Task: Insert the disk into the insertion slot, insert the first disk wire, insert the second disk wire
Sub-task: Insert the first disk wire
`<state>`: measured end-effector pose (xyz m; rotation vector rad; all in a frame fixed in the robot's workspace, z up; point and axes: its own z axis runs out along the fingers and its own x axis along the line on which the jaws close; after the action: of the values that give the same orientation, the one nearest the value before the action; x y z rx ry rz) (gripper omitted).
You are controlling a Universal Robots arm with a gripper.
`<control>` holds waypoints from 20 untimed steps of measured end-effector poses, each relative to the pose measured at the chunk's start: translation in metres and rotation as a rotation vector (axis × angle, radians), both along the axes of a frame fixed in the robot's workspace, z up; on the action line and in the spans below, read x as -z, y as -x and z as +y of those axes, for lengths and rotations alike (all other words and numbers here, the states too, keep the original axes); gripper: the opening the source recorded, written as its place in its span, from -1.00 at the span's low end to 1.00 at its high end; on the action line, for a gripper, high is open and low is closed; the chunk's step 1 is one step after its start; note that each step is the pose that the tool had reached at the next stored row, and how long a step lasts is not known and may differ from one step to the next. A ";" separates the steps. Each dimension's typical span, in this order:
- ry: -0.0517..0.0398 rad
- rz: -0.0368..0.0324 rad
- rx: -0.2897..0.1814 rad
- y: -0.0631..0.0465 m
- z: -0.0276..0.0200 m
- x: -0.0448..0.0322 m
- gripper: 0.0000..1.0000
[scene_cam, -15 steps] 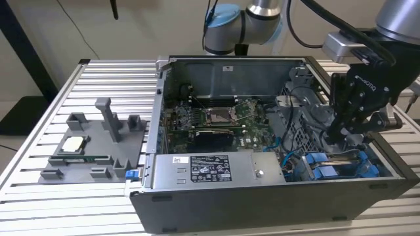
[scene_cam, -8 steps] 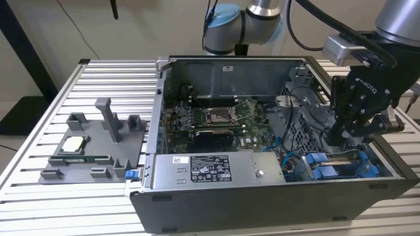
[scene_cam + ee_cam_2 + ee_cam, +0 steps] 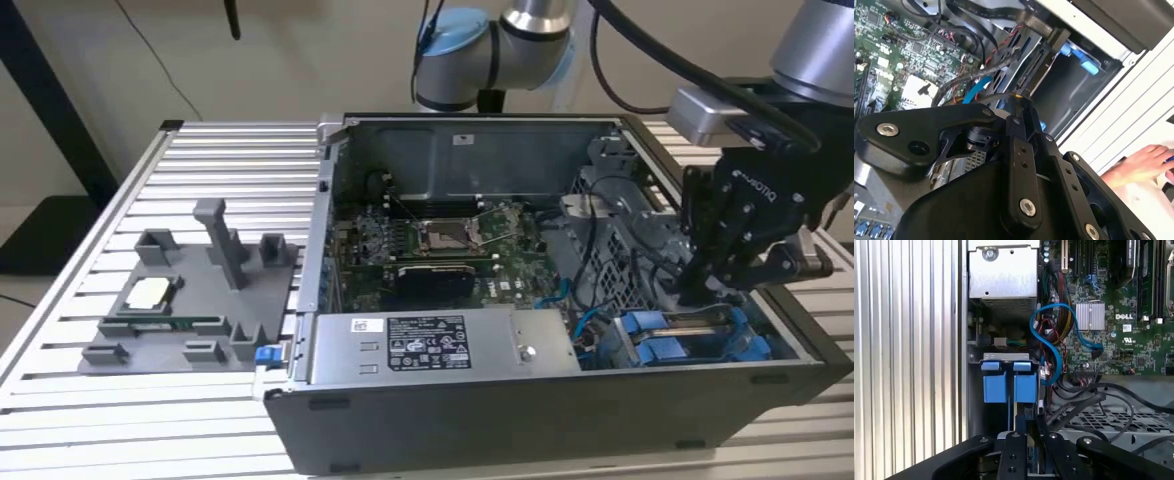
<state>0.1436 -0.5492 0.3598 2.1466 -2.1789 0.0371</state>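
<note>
The disk sits in its bright blue carrier [image 3: 694, 338] [image 3: 1004, 385], lying in the insertion slot [image 3: 1004, 357], a grey metal bay at the case corner nearest the exterior view's right. My black gripper [image 3: 694, 292] [image 3: 1026, 422] [image 3: 1019, 100] reaches down into the case right over the carrier's edge. Its fingers are drawn close together around a small black plug, from which black wires [image 3: 1079, 400] run off toward the board. A blue flat wire [image 3: 1054, 340] loops from the board down to the disk's side.
The grey power-supply box [image 3: 427, 345] [image 3: 1001, 275] fills the case front beside the bay. The motherboard [image 3: 454, 240] lies deeper in. A grey fixture tray [image 3: 187, 300] rests on the slatted table. A person's hand [image 3: 1146, 165] rests outside the case.
</note>
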 end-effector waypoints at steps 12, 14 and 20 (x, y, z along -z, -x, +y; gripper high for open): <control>0.0001 0.0000 -0.002 -0.019 0.0010 0.0092 -0.62; -0.0001 -0.0001 -0.004 -0.020 0.0017 0.0107 -0.62; -0.0003 -0.0002 -0.008 -0.024 0.0020 0.0145 -0.62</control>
<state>0.1677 -0.5471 0.3454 2.1555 -2.1707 0.0376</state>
